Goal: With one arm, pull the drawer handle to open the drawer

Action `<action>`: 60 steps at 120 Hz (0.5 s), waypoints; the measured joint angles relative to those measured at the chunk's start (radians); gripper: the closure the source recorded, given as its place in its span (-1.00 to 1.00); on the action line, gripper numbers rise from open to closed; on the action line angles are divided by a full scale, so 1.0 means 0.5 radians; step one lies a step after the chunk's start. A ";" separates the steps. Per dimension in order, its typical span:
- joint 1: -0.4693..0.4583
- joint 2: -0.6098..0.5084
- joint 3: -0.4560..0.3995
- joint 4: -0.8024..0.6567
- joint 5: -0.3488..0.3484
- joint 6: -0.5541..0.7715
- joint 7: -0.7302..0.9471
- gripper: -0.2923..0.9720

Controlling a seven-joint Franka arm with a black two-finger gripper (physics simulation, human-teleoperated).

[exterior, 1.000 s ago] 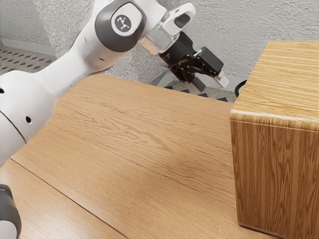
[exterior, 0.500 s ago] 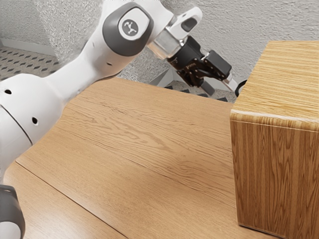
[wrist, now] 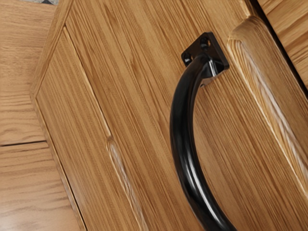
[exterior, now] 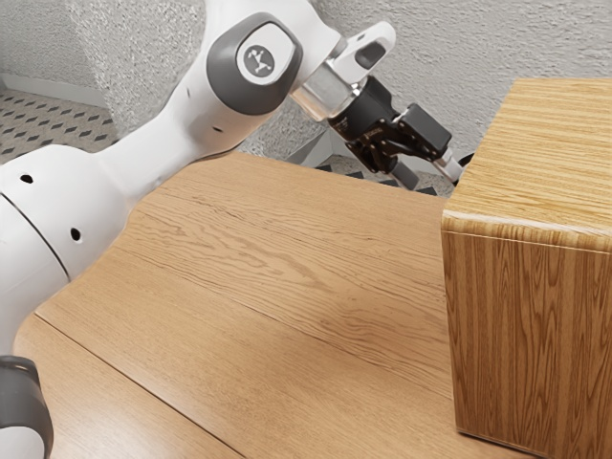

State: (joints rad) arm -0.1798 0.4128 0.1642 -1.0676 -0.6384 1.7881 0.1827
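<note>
My fingers (exterior: 435, 164) are spread apart and empty, hovering just off the far face of the wooden cabinet (exterior: 535, 239) that stands on the table (exterior: 287, 277). They are near the black handle (wrist: 185, 144), which curves across the drawer (wrist: 110, 125) front close ahead of my hand. As I judge it the approach is nearly done, but nothing is gripped and the drawer looks unopened, so closing on the handle and pulling it out are both left.
</note>
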 joint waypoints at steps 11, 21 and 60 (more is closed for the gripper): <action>-0.001 0.001 -0.001 -0.001 0.000 0.001 0.001 -0.53; -0.002 0.002 -0.003 -0.001 0.000 0.002 0.002 -0.54; 0.001 0.001 -0.003 -0.005 0.010 0.007 0.003 -0.32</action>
State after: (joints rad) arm -0.1794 0.4134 0.1627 -1.0699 -0.6333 1.7914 0.1840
